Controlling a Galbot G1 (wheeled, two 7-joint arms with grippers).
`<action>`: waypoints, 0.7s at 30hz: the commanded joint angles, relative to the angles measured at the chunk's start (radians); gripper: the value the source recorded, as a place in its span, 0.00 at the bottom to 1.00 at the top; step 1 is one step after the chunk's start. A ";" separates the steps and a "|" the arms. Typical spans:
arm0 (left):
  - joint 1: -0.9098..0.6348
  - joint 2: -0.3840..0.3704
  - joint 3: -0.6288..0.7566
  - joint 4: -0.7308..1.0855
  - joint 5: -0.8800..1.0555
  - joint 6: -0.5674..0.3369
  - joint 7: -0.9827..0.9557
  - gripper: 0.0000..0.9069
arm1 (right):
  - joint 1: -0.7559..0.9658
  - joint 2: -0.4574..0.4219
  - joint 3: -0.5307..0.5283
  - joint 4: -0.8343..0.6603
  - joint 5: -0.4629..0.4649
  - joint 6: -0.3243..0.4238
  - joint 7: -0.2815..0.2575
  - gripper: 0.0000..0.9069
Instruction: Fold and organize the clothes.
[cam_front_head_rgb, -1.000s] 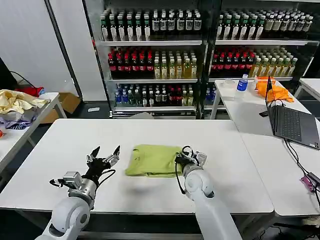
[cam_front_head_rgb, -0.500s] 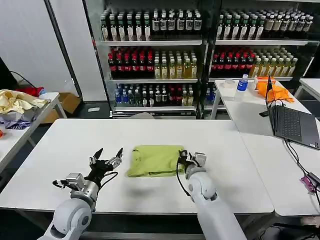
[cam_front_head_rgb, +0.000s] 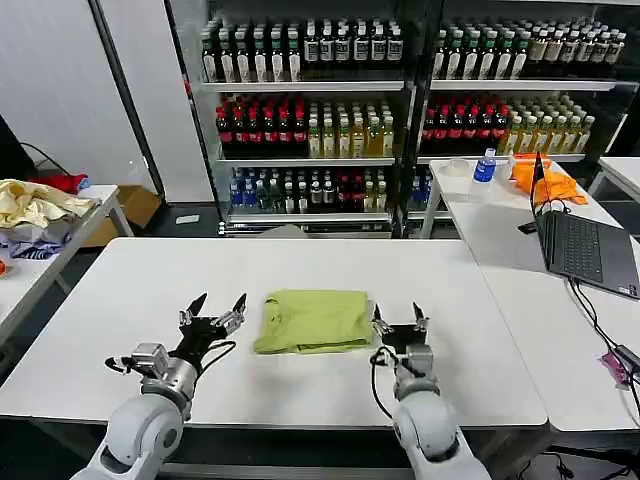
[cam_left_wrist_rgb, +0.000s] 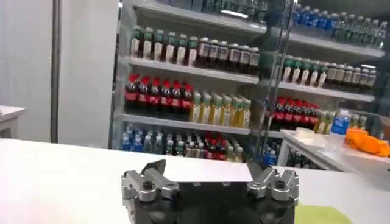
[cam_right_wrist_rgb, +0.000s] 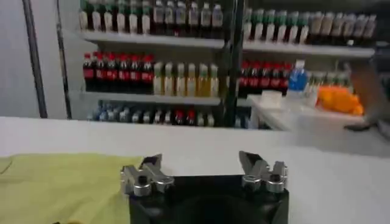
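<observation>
Your right hand (cam_front_head_rgb: 400, 322) hovers fingers spread, just right of the folded T-shirt (cam_front_head_rgb: 313, 321) mid-bench (cam_front_head_rgb: 120, 290). Your left hand (cam_front_head_rgb: 213, 311) waits spread apart on its left, holding nothing.

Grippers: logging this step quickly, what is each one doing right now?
Left gripper: open, empty, left of the folded T-shirt.
Right gripper: open, empty, just right of the T-shirt.

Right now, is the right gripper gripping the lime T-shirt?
No. In the head view the right gripper hovers open above the table beside the folded lime T-shirt, clear of its edge.
</observation>
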 joint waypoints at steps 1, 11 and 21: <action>-0.002 0.006 -0.003 -0.004 -0.001 -0.001 0.001 1.00 | -0.193 -0.007 0.035 0.209 -0.184 0.134 -0.027 1.00; 0.000 0.022 -0.010 -0.020 -0.001 0.003 0.005 1.00 | -0.301 -0.016 0.089 0.331 -0.150 0.134 -0.029 1.00; 0.013 0.021 -0.014 -0.049 0.009 0.008 0.009 1.00 | -0.352 -0.013 0.123 0.385 -0.145 0.150 -0.046 1.00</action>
